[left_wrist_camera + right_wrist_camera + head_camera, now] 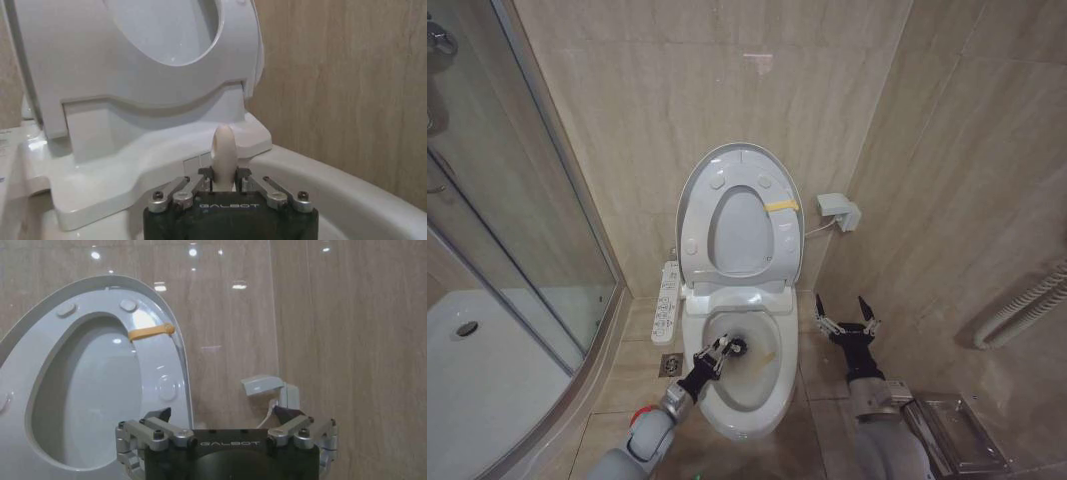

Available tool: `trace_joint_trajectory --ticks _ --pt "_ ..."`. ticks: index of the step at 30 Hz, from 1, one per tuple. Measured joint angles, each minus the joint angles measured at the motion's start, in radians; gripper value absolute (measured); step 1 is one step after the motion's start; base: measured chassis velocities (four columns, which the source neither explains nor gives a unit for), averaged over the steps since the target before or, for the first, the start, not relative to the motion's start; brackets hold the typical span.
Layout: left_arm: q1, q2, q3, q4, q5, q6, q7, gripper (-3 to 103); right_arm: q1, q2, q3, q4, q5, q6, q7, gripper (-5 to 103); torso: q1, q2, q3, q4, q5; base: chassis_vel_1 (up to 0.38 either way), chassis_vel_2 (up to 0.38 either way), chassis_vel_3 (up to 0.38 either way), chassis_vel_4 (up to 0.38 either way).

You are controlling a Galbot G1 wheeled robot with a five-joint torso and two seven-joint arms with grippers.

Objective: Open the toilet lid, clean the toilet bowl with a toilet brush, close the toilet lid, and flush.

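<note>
The toilet lid stands raised against the wall with the ring seat and its yellow tag folded up against it. Below lies the open toilet bowl, stained inside. My left gripper reaches over the bowl's left rim, shut on the toilet brush, whose dark head is inside the bowl near the back. In the left wrist view the white handle sticks out between the shut fingers of the left gripper. My right gripper hangs open and holds nothing, right of the toilet; the right wrist view shows it facing the lid.
A white control panel runs along the toilet's left side, with a floor drain beside it. A glass shower enclosure fills the left. A white wall box is right of the lid. A metal rack and hose sit at the right.
</note>
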Motion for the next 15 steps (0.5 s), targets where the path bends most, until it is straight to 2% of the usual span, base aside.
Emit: trace_joint_trajectory --ticks 4,12,15 --pt "-0.007 -0.005 -0.007 -0.002 0.005 -0.011 -0.005 20 0.0 0.0 0.0 0.0 0.0 0.0 0.0 100 0.0 0.0 0.0 0.0001 0.0 0.0 0.0 0.0 0.0" --pt "-0.084 -0.068 0.006 0.028 -0.003 -0.033 -0.017 20 0.0 0.0 0.0 0.0 0.0 0.0 0.0 100 0.0 0.0 0.0 -0.0001 0.0001 0.0 0.0 0.0 0.0" --pt "-0.134 -0.113 0.034 0.056 -0.024 -0.037 -0.022 20 0.0 0.0 0.0 0.0 0.0 0.0 0.0 100 0.0 0.0 0.0 -0.0002 0.0001 0.0 0.0 0.0 0.0"
